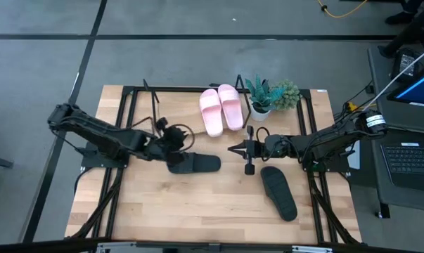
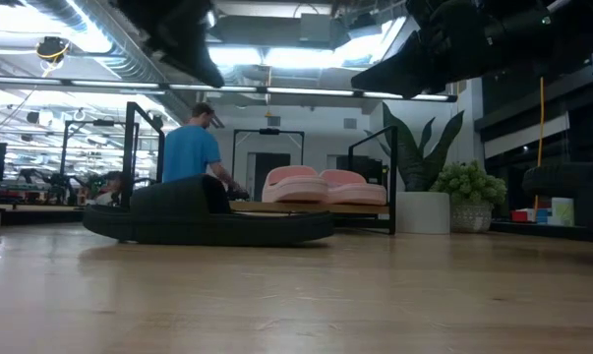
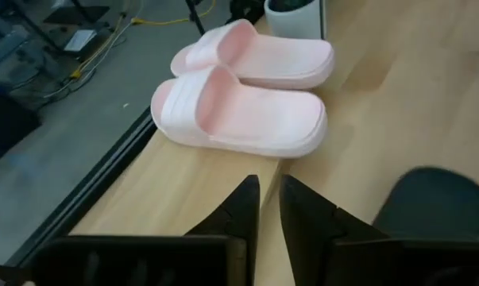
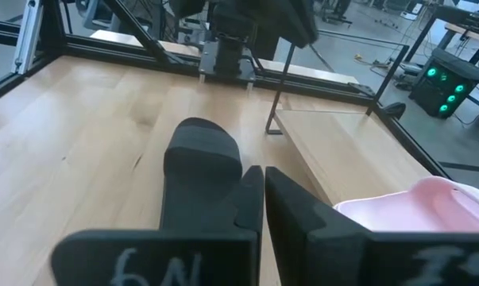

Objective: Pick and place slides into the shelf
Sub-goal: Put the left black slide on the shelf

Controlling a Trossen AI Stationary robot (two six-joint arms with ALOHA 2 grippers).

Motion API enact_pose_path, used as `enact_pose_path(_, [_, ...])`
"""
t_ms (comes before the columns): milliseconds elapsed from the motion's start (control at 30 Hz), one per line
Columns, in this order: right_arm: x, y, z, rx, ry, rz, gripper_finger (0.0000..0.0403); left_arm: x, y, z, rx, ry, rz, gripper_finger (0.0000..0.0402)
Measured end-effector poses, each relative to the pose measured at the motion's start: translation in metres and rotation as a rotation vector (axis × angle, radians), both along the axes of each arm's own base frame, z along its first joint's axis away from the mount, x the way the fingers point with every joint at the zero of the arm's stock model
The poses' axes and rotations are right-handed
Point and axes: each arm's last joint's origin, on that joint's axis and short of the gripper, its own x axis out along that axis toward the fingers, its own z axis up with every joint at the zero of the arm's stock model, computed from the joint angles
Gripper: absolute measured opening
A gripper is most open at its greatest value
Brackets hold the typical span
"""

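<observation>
Black slide [image 1: 193, 164] mid-table beneath left gripper [image 1: 171, 140], fingers nearly together, holding nothing visible; reopen, straddle strap squarely; right gripper [image 1: 248, 150] closed, idle.

The only writing that shows is a pale handwritten mark on the dark body of the right gripper [image 4: 259, 191], seen in the right wrist view. It looks like "6N" or "GN", and a fainter scrawl to its right cannot be made out. Nothing on the slides, the shelf or the bench carries readable text.
</observation>
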Motion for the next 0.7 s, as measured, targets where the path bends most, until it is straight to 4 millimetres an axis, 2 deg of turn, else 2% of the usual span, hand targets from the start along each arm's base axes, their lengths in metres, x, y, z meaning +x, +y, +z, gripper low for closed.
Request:
enact_pose_path(367, [0.0, 0.0, 0.0, 0.002, 0.002, 0.0, 0.0019, -0.051, -0.013, -0.015, 0.019, -0.105, -0.107, 0.0003])
enact_pose_path(700, [0.0, 0.0, 0.0, 0.002, -0.001, 0.0, 0.0019, -0.082, -0.017, -0.032, 0.032, -0.208, -0.169, 0.0001])
